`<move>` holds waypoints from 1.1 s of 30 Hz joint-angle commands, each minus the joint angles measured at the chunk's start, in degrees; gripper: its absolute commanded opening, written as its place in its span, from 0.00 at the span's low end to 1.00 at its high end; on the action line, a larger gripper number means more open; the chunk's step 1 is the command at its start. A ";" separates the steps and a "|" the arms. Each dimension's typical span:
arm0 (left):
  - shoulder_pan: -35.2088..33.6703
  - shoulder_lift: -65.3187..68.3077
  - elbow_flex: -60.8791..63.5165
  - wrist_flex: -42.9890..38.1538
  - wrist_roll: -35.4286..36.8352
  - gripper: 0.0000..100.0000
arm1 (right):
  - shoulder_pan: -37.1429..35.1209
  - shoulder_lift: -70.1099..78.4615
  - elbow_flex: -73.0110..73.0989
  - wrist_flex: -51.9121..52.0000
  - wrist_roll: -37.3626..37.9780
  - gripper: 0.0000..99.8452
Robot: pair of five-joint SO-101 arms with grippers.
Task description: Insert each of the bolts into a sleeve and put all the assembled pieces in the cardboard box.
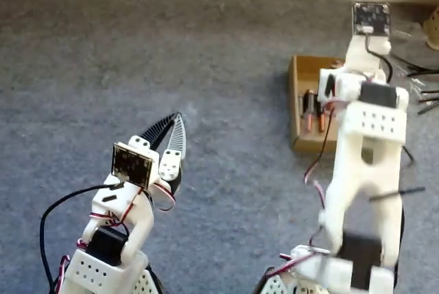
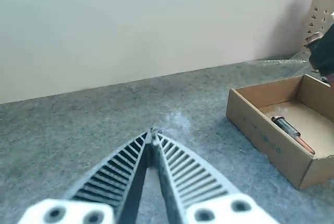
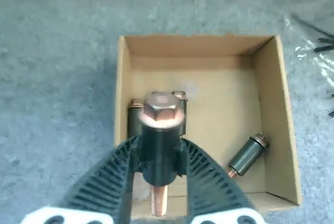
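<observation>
While the right end effector (image 3: 157, 148) hangs over the cardboard box (image 3: 201, 51), closed firmly on a dark sleeve (image 3: 158, 156) with a copper bolt (image 3: 163, 110) seated through it, we judge the step in hand to be the drop into the box. The bolt head sits past the fingertips and the threaded end points back between them; we would lower the piece close to the box floor before opening, so that the bolt cannot slide out of the sleeve or bounce over a wall. We would aim for the bare cardboard in the middle; one assembled piece (image 3: 246, 156) lies tilted against the right wall, and another piece (image 3: 134, 113) lies partly hidden behind the held one, so both could be knocked. The left end effector (image 2: 152, 136) rests over the grey counter (image 1: 226, 68), its tips touching with nothing between them, well apart from the box and in nobody's way. Dark strands (image 3: 319, 44) lie just beside the box, outside it.
</observation>
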 commanded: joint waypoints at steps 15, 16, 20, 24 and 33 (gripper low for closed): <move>1.01 -0.31 -0.48 -1.32 -0.26 0.01 | 4.53 35.30 -34.33 5.85 6.77 0.01; 0.92 -0.31 -0.48 -1.32 -0.26 0.01 | 4.53 36.70 -35.74 5.85 6.86 0.01; 0.92 -0.31 -0.48 -1.32 -0.26 0.01 | 4.35 42.68 -40.66 5.76 6.86 0.01; 0.92 -0.31 -0.48 -1.32 -0.26 0.01 | 4.26 47.08 -45.85 7.52 6.86 0.01; 0.92 -0.31 -0.48 -1.41 -0.26 0.01 | 3.30 52.09 -53.05 14.11 8.44 0.16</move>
